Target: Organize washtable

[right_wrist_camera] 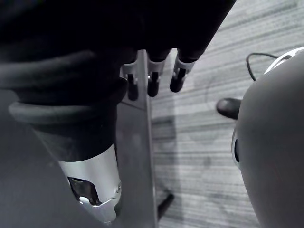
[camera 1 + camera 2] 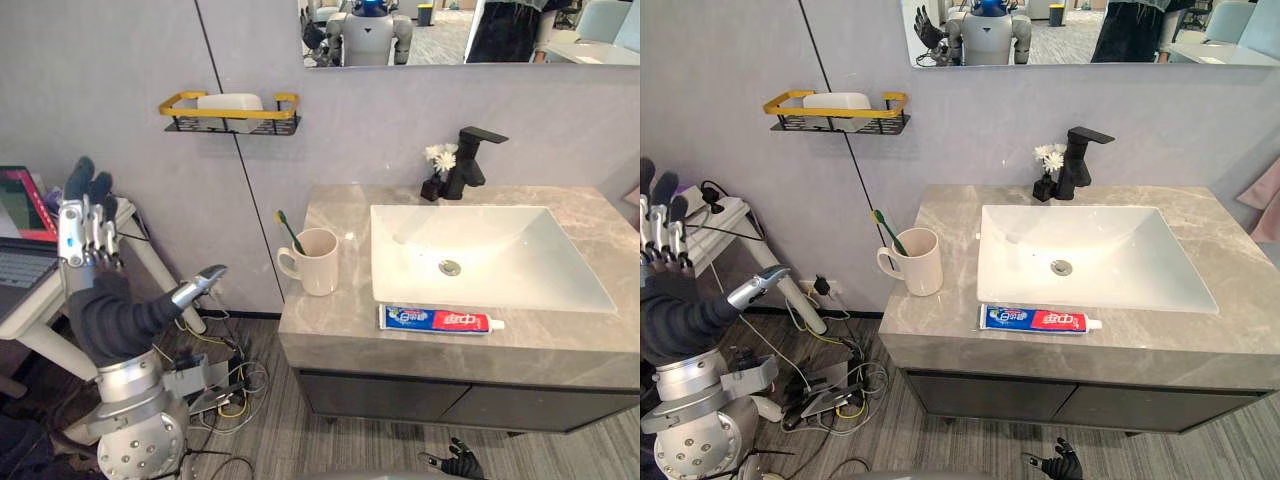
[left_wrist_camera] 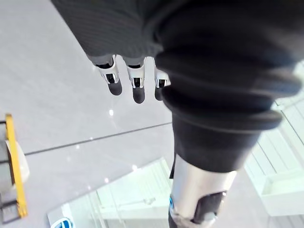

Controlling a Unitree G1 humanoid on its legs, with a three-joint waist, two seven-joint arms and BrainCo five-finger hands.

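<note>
A cream mug [image 2: 316,262] with a green toothbrush [image 2: 290,232] in it stands at the front left of the grey marble washtable [image 2: 330,325]. A red, white and blue toothpaste tube [image 2: 440,320] lies flat along the front edge, just before the white sink [image 2: 485,255]. My left hand [image 2: 88,232] is raised off to the left of the washtable, open, fingers straight up, thumb out, holding nothing. My right hand [image 2: 456,463] hangs low below the cabinet front, fingers [image 1: 153,80] straight and relaxed over the floor, empty.
A black faucet [image 2: 468,160] and a small vase of white flowers [image 2: 437,170] stand behind the sink. On the wall at the left, a yellow-rimmed wire shelf [image 2: 230,113] holds a white soap. A mirror [image 2: 470,30] hangs above. A laptop [image 2: 22,225] rests on a stand at far left.
</note>
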